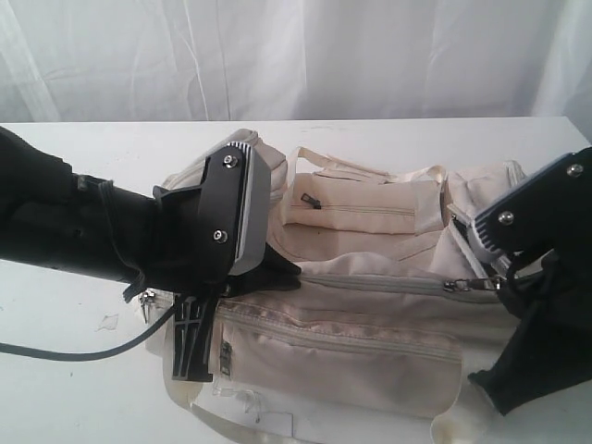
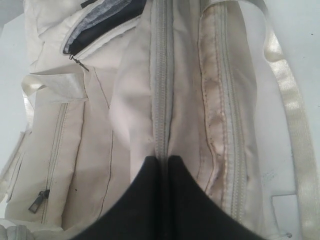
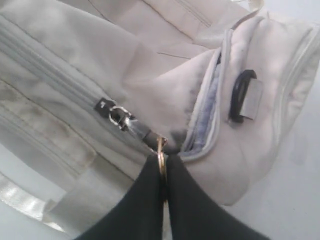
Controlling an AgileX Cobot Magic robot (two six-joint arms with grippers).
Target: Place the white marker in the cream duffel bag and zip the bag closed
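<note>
White worktop [image 1: 92,388] before a pale curtain [image 1: 277,55] carries the cream duffel bag [image 1: 370,324], which is soft and smudged, its grey main zip [image 1: 370,280] mostly closed. The left claw [image 2: 162,162] is clenched on the bag's fabric at the zip's end. The right claw [image 3: 162,167] pinches the zip pull [image 3: 137,129].

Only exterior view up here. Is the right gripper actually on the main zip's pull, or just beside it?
Observer: On it. The right wrist view shows the right gripper shut on the gold ring at the end of the zip pull.
Operator: And the left, gripping anything?
Observer: Yes. The left gripper is closed, pinching the cream duffel bag right at the main zip, whose teeth are meshed ahead of it.
Operator: Any pocket open?
Observer: The end pocket beside the ring gapes, lining showing.
</note>
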